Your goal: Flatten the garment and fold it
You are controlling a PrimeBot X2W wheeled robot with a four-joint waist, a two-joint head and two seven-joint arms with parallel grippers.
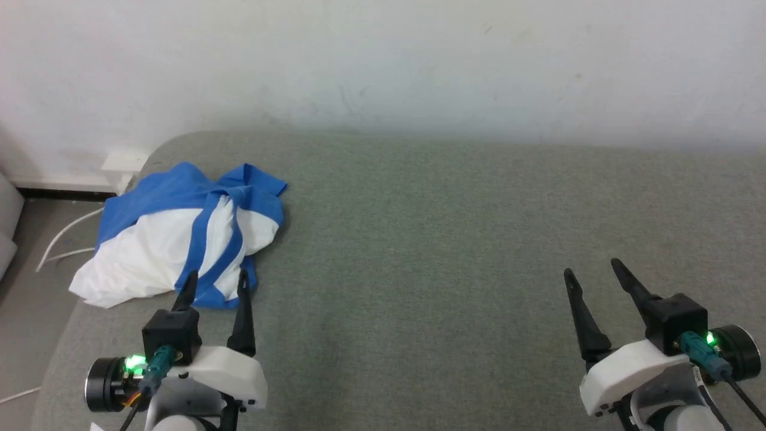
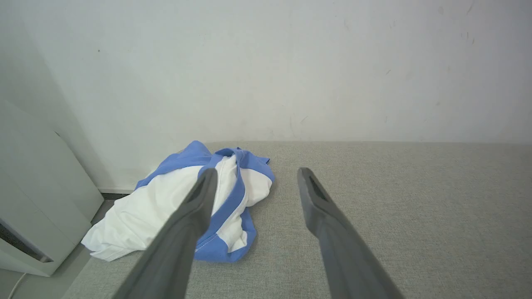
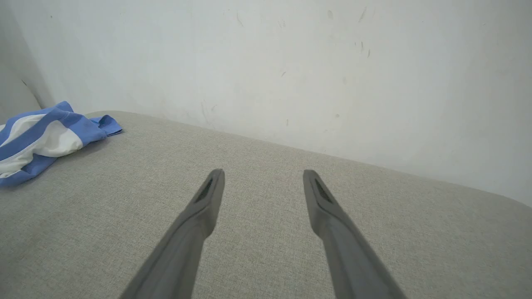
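The garment (image 1: 173, 239), white with bright blue sleeves and trim, lies crumpled in a heap at the far left of the grey cushioned surface (image 1: 455, 239), one white edge hanging over the left side. My left gripper (image 1: 216, 281) hovers open just in front of the heap, its fingertips at the near blue hem, nothing between them. In the left wrist view the garment (image 2: 166, 207) sits ahead and left of the open left gripper (image 2: 257, 176). My right gripper (image 1: 592, 269) stands open over bare fabric at the lower right. The right wrist view has the garment (image 3: 45, 137) far left of the right gripper (image 3: 262, 176).
A white wall (image 1: 383, 60) runs behind the surface. Left of the surface lie bare floor, a white cable (image 1: 63, 236) and a white wall socket (image 1: 122, 163). A pale cabinet (image 2: 37, 195) stands at the left in the left wrist view.
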